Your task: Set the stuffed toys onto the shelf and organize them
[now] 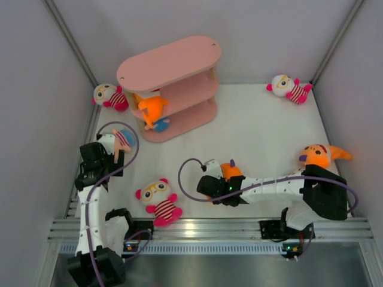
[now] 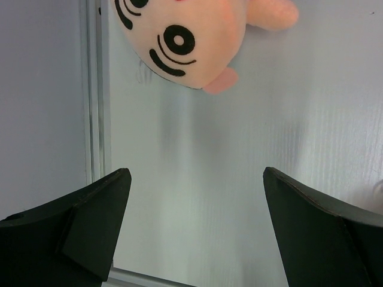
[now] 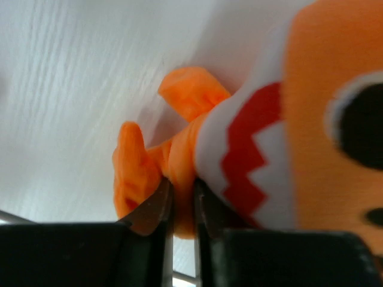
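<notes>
The pink shelf [image 1: 179, 60] stands at the back. An orange shark [image 1: 152, 107] lies on its middle tier, and a blue-trimmed doll [image 1: 160, 124] on the bottom tier. My right gripper [image 1: 220, 178] is shut on a second orange shark [image 1: 232, 171]; in the right wrist view my gripper [image 3: 182, 192] pinches orange plush beside the shark's [image 3: 311, 107] toothy mouth. My left gripper [image 1: 112, 150] is open and empty, just short of a peach-faced striped doll [image 1: 123, 139]. In the left wrist view the doll's face [image 2: 179, 36] lies beyond the open gripper [image 2: 194, 179].
A white-faced doll [image 1: 158, 200] lies at the front between the arms. Another [image 1: 109, 95] lies left of the shelf and a third [image 1: 289, 88] at the far right corner. A third orange shark [image 1: 320, 155] lies by the right wall. Grey walls enclose the table.
</notes>
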Controlling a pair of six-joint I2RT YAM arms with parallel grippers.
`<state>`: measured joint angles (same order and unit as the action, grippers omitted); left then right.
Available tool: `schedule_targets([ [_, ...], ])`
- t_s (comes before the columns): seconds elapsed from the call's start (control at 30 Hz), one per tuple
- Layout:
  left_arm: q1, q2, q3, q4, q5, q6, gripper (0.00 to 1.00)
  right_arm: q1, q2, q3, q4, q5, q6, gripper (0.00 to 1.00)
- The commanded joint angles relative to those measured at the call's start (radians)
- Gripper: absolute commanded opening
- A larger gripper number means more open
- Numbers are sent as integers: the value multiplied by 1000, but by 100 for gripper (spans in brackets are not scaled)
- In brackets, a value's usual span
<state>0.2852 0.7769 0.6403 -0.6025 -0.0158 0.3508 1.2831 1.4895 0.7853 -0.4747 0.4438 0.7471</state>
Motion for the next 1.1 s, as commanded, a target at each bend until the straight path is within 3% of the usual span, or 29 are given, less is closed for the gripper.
schedule_targets([
  [0.0, 3, -4, 29, -13, 11, 4, 98, -47, 43, -23, 71, -7, -35, 0],
  [0.13, 3, 1, 16, -25, 11, 19, 98, -53, -53, 52, -40, 87, -188, 0],
  [0.23, 2, 8, 16, -26, 5, 19, 98, -65, -173, 120, -50, 128, -566, 0],
  [0.33, 2, 24, 22, -26, 11, 17, 98, -82, -288, 193, -39, 128, -823, 0],
  [0.47, -1, 44, 36, -25, 11, 5, 98, -151, -425, 250, 42, -86, -1223, 0],
  [0.53, -4, 58, 47, -26, 11, -7, 98, -212, -449, 267, 123, -176, -1336, 0],
  [0.67, -6, 93, 71, -26, 50, -27, 98, -336, -370, 376, 159, -395, -1506, 0],
  [0.83, -6, 165, 85, -29, 45, -33, 98, -424, -178, 596, 151, -431, -1655, 0],
  [1.07, -6, 255, 107, -39, 70, -26, 95, -461, -13, 764, 199, -563, -1790, 0],
])
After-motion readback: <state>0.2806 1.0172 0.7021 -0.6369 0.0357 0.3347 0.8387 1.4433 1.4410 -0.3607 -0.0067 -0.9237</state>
